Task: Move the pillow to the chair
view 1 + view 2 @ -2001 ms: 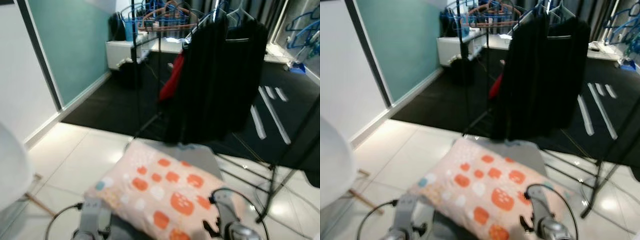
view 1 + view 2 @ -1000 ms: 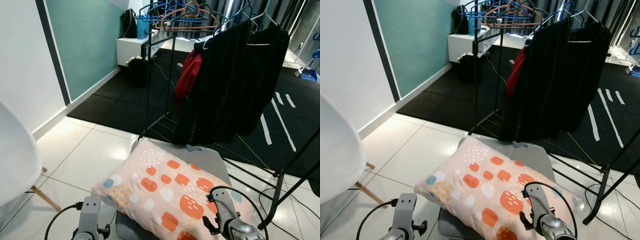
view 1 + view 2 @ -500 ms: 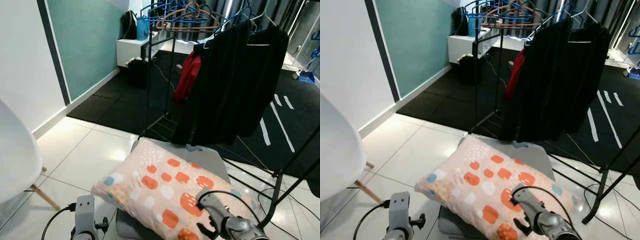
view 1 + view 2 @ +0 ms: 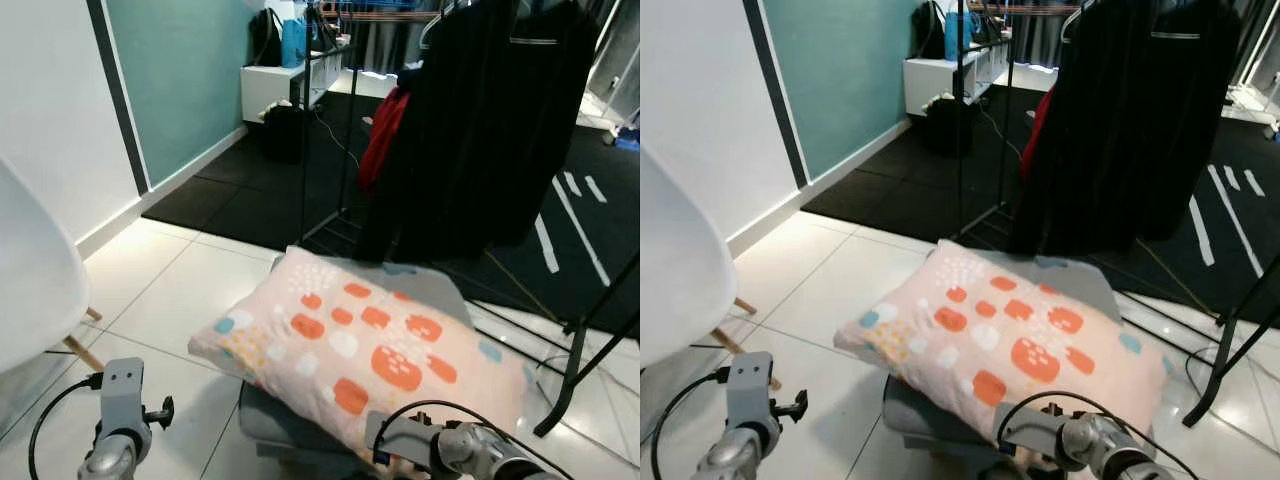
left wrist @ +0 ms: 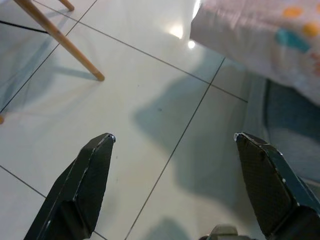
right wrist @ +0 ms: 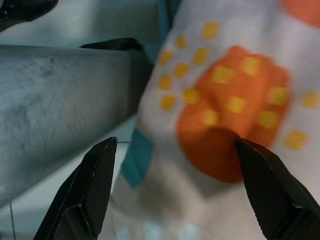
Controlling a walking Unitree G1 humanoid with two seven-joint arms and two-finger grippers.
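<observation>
Pale floor (image 4: 190,300) lies open to the left of the pillow, up to the dark mat (image 4: 260,200) and the white chair (image 4: 30,290) at the left edge. A rack (image 4: 480,120) of dark clothes stands close behind, its legs just right of the pillow. The pillow (image 4: 370,350) lies across a grey seat (image 4: 925,410), overhanging its left and near edges. Since half a second ago the view has shifted and the arms have sunk lower. The left gripper (image 5: 175,190) hangs wide open over bare tile beside the pillow's corner. The right gripper (image 6: 172,190), also spread wide, points at the pillow's near edge, close against the fabric.
</observation>
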